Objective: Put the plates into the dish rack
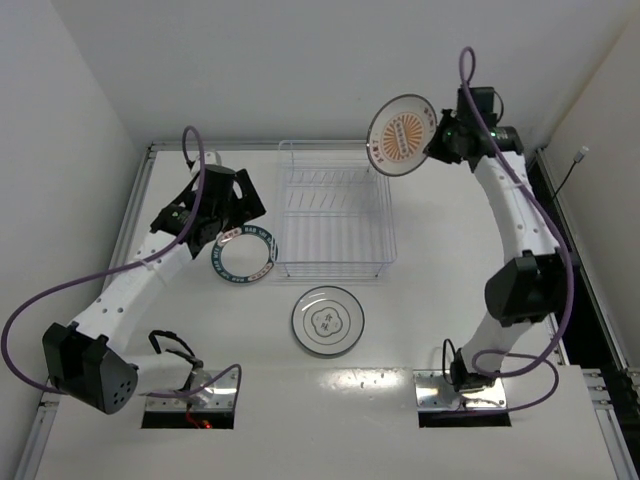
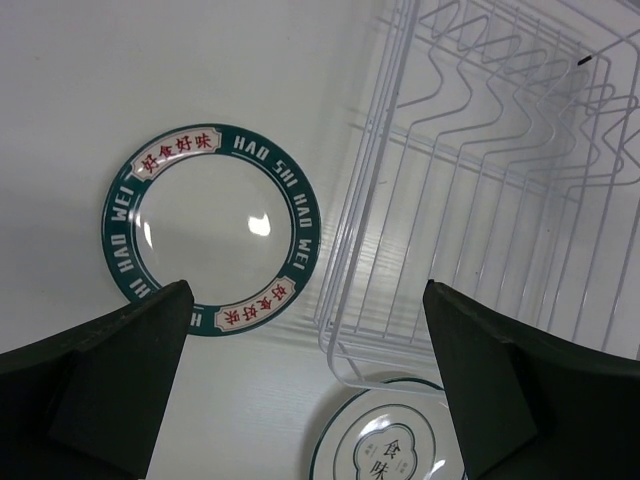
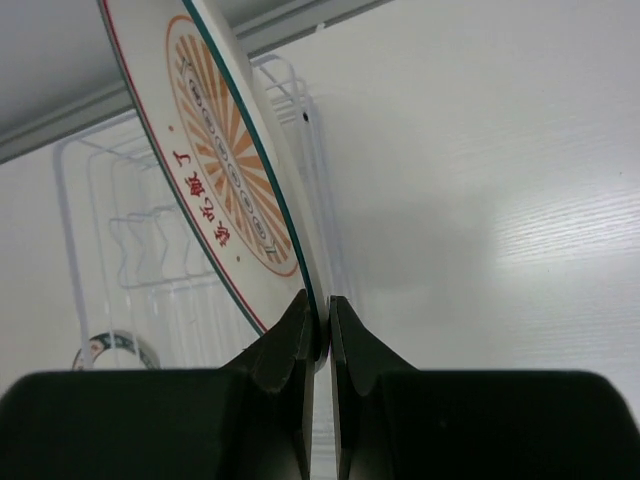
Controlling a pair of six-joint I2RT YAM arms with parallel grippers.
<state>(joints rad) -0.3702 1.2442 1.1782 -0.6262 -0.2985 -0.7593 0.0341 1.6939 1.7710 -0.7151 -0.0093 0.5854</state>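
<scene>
Sunburst plate hangs on edge, rim pinched in the right tool, above the far right corner of the dish rack, presumably to suit its dividers, while the open left tool hovers over the teal-rimmed plate, flat on the counter.

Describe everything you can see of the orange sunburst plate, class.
The sunburst plate is round, white and glossy, probably ceramic or melamine. Its middle carries orange rays around a strip of small marks, with red characters beside it and a thin dark line at the edge. It is off the table, tipped up nearly on edge, above the far right corner of the dish rack. Only the right gripper touches it, pinching its rim.
</scene>
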